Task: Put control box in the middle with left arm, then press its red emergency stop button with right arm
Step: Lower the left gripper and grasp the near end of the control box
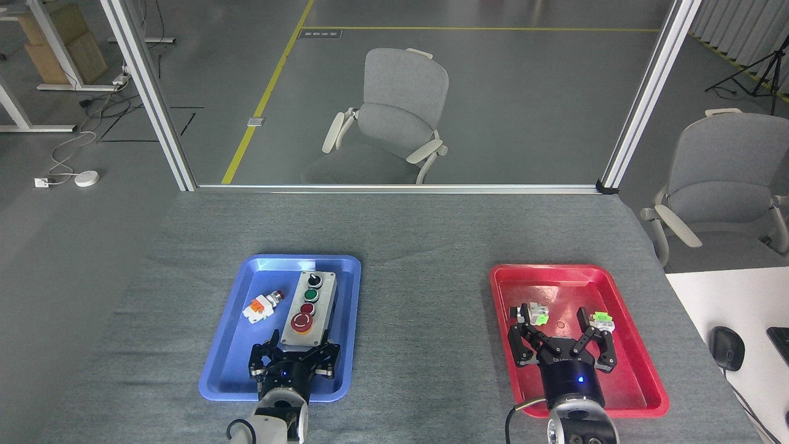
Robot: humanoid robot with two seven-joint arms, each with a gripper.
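neither step looks done: the control box (310, 310) sits in the blue tray (234, 345) at lower left, left claw (294, 356) spread around its near end, right claw (561, 337) open over the red tray (641, 376).

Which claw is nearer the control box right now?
Left. The left claw sits at the near end of the control box inside the blue tray. The right claw is far off to the right, open over the red tray.
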